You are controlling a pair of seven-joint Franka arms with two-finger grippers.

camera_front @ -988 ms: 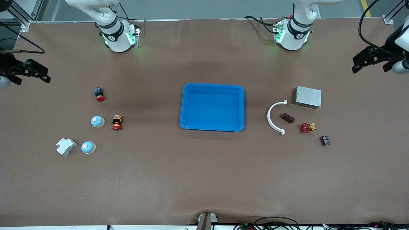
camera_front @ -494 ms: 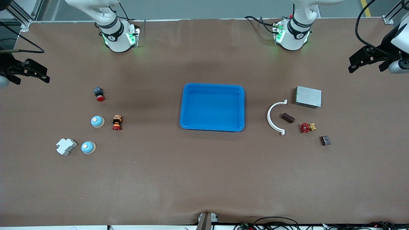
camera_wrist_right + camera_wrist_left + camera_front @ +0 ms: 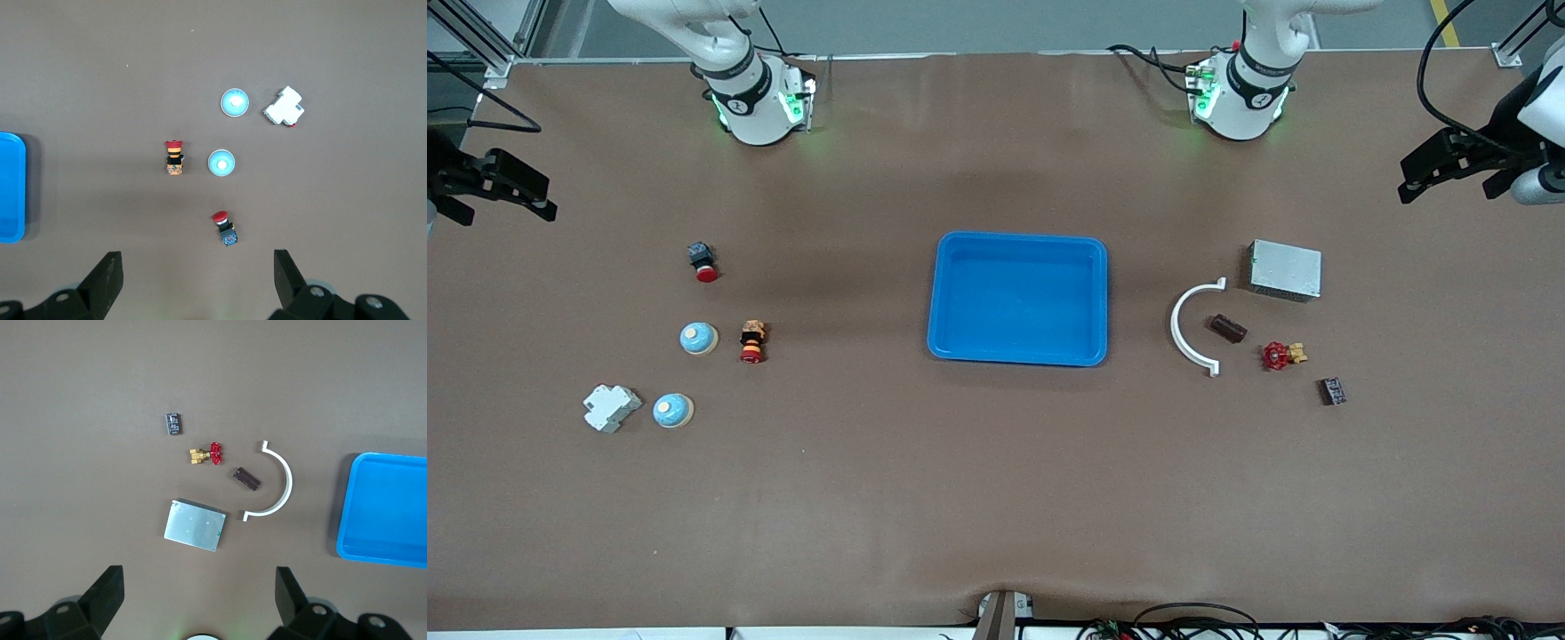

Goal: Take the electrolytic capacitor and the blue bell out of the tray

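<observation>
Both hands are spread wide, holding nothing: left hand [image 3: 1440,166] and right hand [image 3: 507,185] hang over the tabletop [image 3: 996,498] ends, blue tray [image 3: 1017,347] between.

Robotics lab: aluminium framing [image 3: 489,53], cabled bench.

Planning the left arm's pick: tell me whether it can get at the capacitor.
Probably yes: the capacitor lies uncovered beside the white curved bracket, apart from it, and the left gripper is open with nothing held.

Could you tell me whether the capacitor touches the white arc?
Apart: the left wrist view shows bare table between the capacitor and the white arc.
</observation>
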